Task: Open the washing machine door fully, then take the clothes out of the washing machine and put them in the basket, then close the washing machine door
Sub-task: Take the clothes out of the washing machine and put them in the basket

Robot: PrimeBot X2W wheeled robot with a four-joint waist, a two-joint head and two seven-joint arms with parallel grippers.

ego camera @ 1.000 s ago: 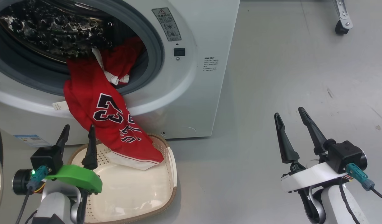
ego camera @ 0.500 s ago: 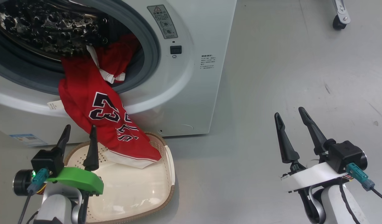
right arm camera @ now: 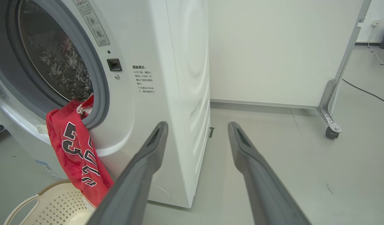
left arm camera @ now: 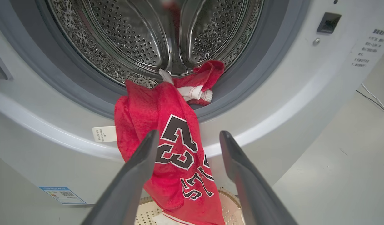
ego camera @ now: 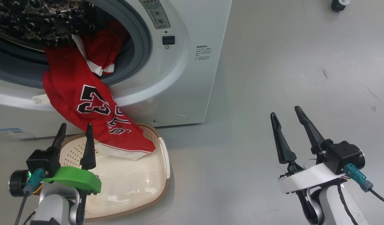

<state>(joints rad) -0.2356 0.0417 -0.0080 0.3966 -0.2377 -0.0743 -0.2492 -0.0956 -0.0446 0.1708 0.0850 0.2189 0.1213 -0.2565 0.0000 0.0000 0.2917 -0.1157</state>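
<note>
The washing machine (ego camera: 179,78) stands with its drum mouth uncovered; the washing machine door is out of view. The clothes (ego camera: 82,103), a red jersey with dark numbers, hang out of the drum over the grey seal, and the white hem rests in the basket (ego camera: 129,181) on the floor below. More red fabric with white trim (left arm camera: 198,84) lies at the drum's lip. My left gripper (ego camera: 76,125) is open over the basket's near left side, just short of the jersey (left arm camera: 167,125). My right gripper (ego camera: 284,111) is open and empty over bare floor to the machine's right.
Grey floor stretches to the right of the machine. A wheeled metal frame leg with a castor (right arm camera: 331,132) stands at the far right, against a white wall panel (right arm camera: 273,53). A cable (right arm camera: 366,90) lies on the floor beyond it.
The head camera has moved, so the machine, jersey and basket sit further left and higher in the picture. Both grippers stay open. The jersey hangs as before.
</note>
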